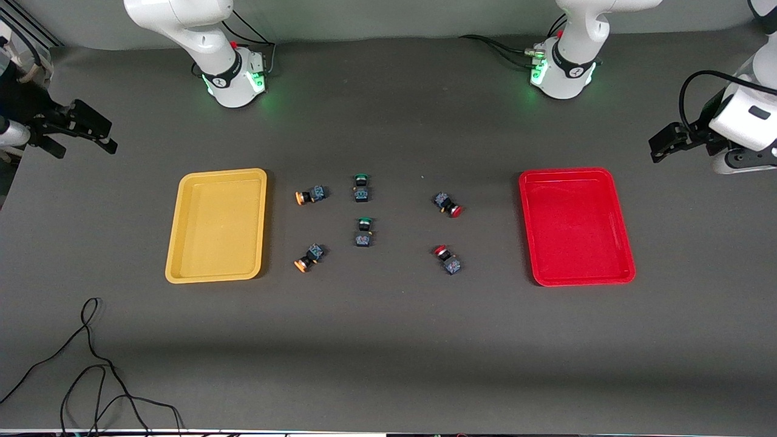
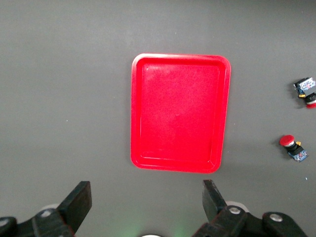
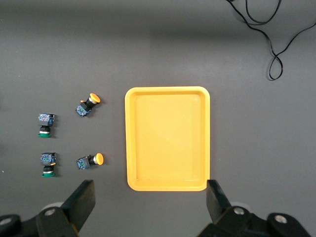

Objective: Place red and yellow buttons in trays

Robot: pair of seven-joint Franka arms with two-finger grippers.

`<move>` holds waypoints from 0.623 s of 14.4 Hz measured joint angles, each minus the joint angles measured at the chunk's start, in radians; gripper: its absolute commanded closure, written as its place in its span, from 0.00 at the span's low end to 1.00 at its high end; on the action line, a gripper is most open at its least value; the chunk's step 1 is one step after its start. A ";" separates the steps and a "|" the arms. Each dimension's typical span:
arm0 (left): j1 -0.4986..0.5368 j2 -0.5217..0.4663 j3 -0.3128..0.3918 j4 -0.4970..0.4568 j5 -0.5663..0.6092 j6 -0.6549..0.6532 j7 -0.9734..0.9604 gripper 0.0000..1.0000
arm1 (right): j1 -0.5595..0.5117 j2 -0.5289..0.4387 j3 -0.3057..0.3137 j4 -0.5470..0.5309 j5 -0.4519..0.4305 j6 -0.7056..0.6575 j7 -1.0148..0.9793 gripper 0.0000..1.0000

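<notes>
Two orange-yellow-capped buttons [image 1: 309, 195] [image 1: 308, 257] lie on the table beside the empty yellow tray [image 1: 215, 226]. Two red-capped buttons [image 1: 448, 204] [image 1: 447, 259] lie beside the empty red tray [image 1: 575, 226]. My right gripper [image 1: 109, 138] is open and empty, up over the table's edge at the right arm's end. My left gripper [image 1: 654, 149] is open and empty over the left arm's end. The left wrist view shows the open left gripper [image 2: 146, 197], the red tray [image 2: 180, 113] and the red buttons [image 2: 306, 92] [image 2: 294, 147]. The right wrist view shows the open right gripper [image 3: 150, 197], the yellow tray [image 3: 168, 138] and the yellow buttons [image 3: 88, 105] [image 3: 90, 160].
Two green-capped buttons [image 1: 362, 188] [image 1: 363, 232] lie mid-table between the yellow and red pairs; they also show in the right wrist view [image 3: 45, 123] [image 3: 48, 163]. A black cable [image 1: 91, 364] loops on the table nearer the front camera than the yellow tray.
</notes>
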 measured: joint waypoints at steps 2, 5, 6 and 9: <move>0.000 0.000 -0.001 0.036 0.000 -0.042 0.000 0.00 | 0.001 0.016 0.001 0.007 0.000 -0.004 0.000 0.00; 0.000 0.000 -0.002 0.070 0.000 -0.070 0.001 0.00 | 0.022 0.038 0.007 0.007 0.000 -0.023 0.050 0.00; 0.000 0.000 -0.002 0.070 0.000 -0.070 0.001 0.00 | 0.043 0.054 0.008 0.004 0.000 -0.024 0.106 0.00; 0.000 0.003 -0.001 0.073 -0.001 -0.073 0.002 0.00 | 0.157 0.151 0.020 -0.014 0.001 0.008 0.363 0.00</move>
